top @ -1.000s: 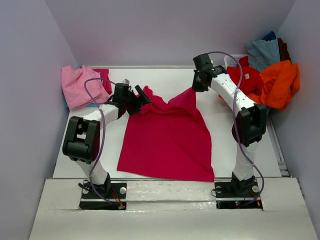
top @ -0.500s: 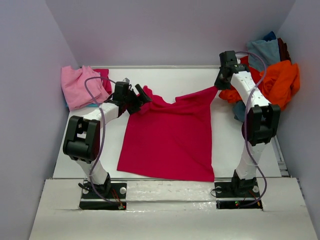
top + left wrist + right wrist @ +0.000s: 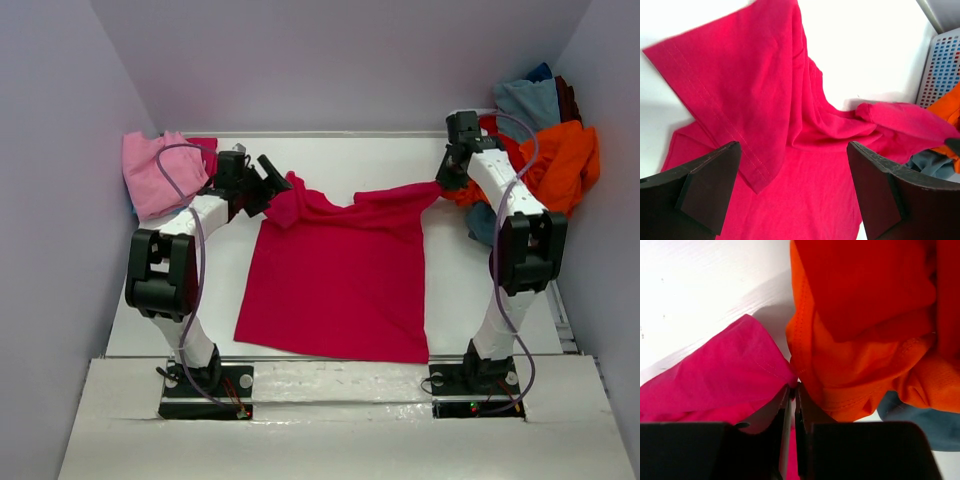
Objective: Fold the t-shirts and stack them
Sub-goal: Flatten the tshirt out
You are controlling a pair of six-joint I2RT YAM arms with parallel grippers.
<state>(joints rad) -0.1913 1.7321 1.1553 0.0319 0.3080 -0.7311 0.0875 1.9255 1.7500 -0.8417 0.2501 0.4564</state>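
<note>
Crimson t-shirt (image 3: 335,285) first, Ben: where does it lie?

Ben: Flat on the white table (image 3: 340,150), between the two arms. Its near hem runs close to the table's near edge, just where it lay a second ago. The body is smooth up to the shoulders.

Ana: And at the shoulders?

Ben: That part has changed. A second ago the right sleeve was drawn in toward the middle and the cloth rose in a peak. Now that sleeve is pulled out straight to the right, and the shirt's top edge dips in a shallow curve between the two sleeves.

Ana: What holds it?

Ben: The right gripper (image 3: 445,183). Its wrist view shows the jaws pressed nearly together, with the tip of the crimson sleeve nipped between them. It has travelled to the right and now sits hard against the orange t-shirt (image 3: 560,165).

Ana: And the other one?

Ben: The left gripper (image 3: 266,186) is spread as wide as it goes and holds nothing. In its wrist view the left sleeve lies folded over beyond the two fingers (image 3: 705,192), and I cannot tell whether it touches either. That gripper has backed off a little to the left and toward the far side.

Ana: Farther back?

Ben: A pink t-shirt (image 3: 155,175) is heaped in the far left corner. In the far right corner the orange one sits on a heap with a grey-blue t-shirt (image 3: 525,100) behind it. The left wrist view shows a white latticed basket (image 3: 942,65) beside them. Neither heap has shifted.
</note>
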